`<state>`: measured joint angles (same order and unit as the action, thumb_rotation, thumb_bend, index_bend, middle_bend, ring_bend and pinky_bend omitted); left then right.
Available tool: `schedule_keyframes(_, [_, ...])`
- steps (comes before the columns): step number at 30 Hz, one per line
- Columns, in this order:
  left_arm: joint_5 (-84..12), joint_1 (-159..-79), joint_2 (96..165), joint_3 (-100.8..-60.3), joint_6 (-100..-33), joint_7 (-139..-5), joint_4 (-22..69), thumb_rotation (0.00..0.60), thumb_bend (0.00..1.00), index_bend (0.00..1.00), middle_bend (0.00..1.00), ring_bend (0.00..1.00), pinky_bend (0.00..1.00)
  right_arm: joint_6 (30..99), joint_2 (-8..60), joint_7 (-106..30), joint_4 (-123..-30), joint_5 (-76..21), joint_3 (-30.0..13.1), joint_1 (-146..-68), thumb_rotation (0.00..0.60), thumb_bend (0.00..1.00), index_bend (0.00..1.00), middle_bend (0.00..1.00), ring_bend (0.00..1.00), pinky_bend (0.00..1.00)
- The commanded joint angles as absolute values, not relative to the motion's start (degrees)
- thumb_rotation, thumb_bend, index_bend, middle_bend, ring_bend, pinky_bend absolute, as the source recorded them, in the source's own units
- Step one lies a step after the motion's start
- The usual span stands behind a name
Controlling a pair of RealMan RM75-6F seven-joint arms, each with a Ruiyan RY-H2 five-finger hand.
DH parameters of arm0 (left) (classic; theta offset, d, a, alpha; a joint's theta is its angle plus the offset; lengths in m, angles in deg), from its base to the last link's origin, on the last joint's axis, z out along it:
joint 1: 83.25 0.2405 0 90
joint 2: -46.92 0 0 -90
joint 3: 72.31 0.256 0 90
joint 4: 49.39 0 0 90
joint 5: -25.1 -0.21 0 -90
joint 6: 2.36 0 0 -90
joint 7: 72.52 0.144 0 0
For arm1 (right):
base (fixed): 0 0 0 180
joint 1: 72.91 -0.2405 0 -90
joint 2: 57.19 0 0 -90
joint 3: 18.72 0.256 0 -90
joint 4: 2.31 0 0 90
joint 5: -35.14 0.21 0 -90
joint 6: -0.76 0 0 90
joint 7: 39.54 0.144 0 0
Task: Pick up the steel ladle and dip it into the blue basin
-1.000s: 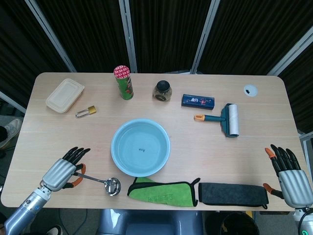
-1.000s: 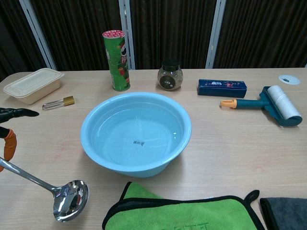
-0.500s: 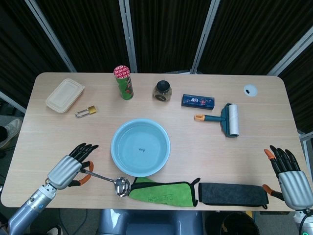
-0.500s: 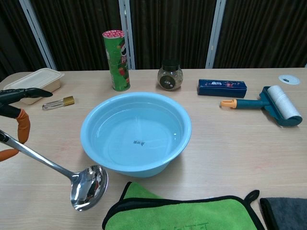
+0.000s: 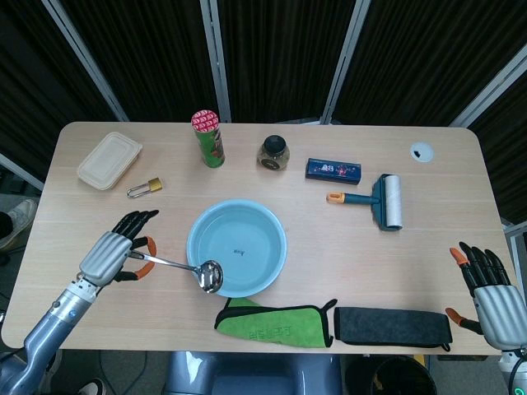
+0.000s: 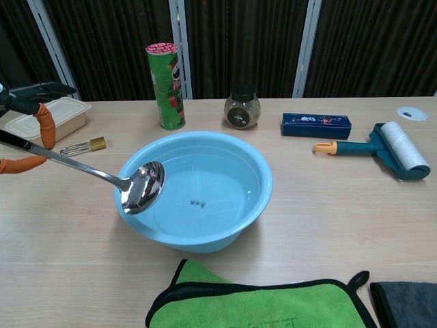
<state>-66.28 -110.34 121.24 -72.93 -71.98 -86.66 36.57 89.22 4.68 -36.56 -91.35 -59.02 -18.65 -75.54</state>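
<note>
The wooden tabletop (image 5: 329,247) carries all objects. At its centre sits the blue basin (image 5: 237,248), round, empty, with a small dark printed mark on its floor, too small to read. Along the near edge lie a green cloth (image 5: 274,321), bearing stitched lettering that is not legible, and beside it a dark grey folded cloth (image 5: 394,327). At far left is a lidded beige food box (image 5: 109,160); at right, a teal lint roller (image 5: 380,200) with an orange handle tip.

The left hand (image 5: 111,257) pinches the handle of the steel ladle (image 5: 177,267) between orange-tipped fingers (image 6: 45,124), the others spread. One second ago the bowl of the ladle lay low by the tabletop near the green cloth; half a second ago it was raised; now it hangs above the basin's left rim, tilted. Judgement: pickup is complete; only lowering the bowl into the basin remains.

The right hand (image 5: 492,296) hovers over the tabletop's right edge, fingers extended and apart, holding nothing.

Smaller items along the far side: a green snack tube (image 6: 165,85) with red patterned lid, a dark-lidded glass jar (image 6: 242,108), a blue printed box (image 6: 316,125) with unreadable lettering, and a brass padlock (image 5: 145,188).
</note>
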Motion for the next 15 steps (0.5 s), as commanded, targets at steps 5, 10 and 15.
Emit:
schedule_keyframes(5, [-61.5, -113.3, 124.4, -76.3, -67.4, -85.0, 32.4, 0.600, 0.41, 0.69, 0.00, 0.00, 0.00, 90.6, 4.8, -36.6, -91.4, -60.0, -18.8, -75.1, 0.600, 0.00, 0.00, 0.00, 0.00, 0.00])
schedule_keyframes(10, [-59.1, -116.2, 127.1, -78.4, -63.7, -83.6, 29.7, 0.600, 0.41, 0.69, 0.00, 0.00, 0.00, 91.1, 4.7, -35.5, -91.3, -59.4, -18.2, -75.2, 0.600, 0.00, 0.00, 0.00, 0.00, 0.00])
schedule_keyframes(15, [-56.8, -119.0, 130.8, -80.2, -60.7, -81.3, 26.4, 0.600, 0.41, 0.69, 0.00, 0.00, 0.00, 90.6, 4.3, -33.6, -90.7, -58.3, -17.7, -75.4, 0.600, 0.00, 0.00, 0.00, 0.00, 0.00])
